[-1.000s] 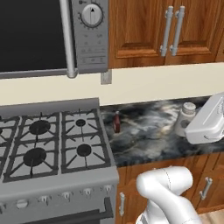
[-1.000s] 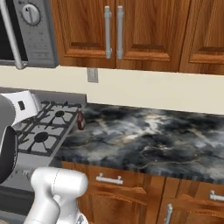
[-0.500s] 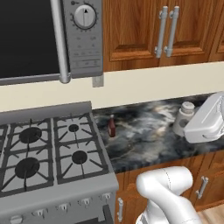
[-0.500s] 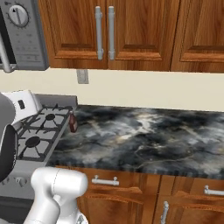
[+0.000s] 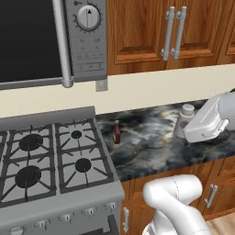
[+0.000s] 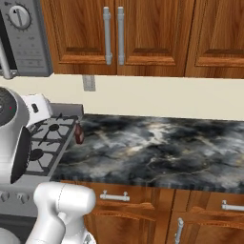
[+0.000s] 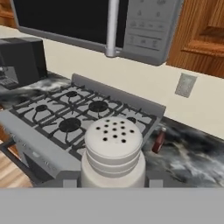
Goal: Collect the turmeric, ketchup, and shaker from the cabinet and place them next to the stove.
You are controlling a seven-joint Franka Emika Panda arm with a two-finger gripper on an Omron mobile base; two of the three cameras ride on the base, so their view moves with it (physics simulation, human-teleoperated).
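Hand view: gripper apparently pinches shaker, fingertips hidden. Ketchup stands right of stove; careless lowering nearby could topple it.

Shaker lower body is being cut off by bottom of hand view; finger contact w/ it is not resolving. In left base view, white hand housing is covering shaker's right side. Ketchup is appearing too small to read label. Stove is running off left edge; microwave is being cropped at top & left. Cabinet doors are running off top edge.
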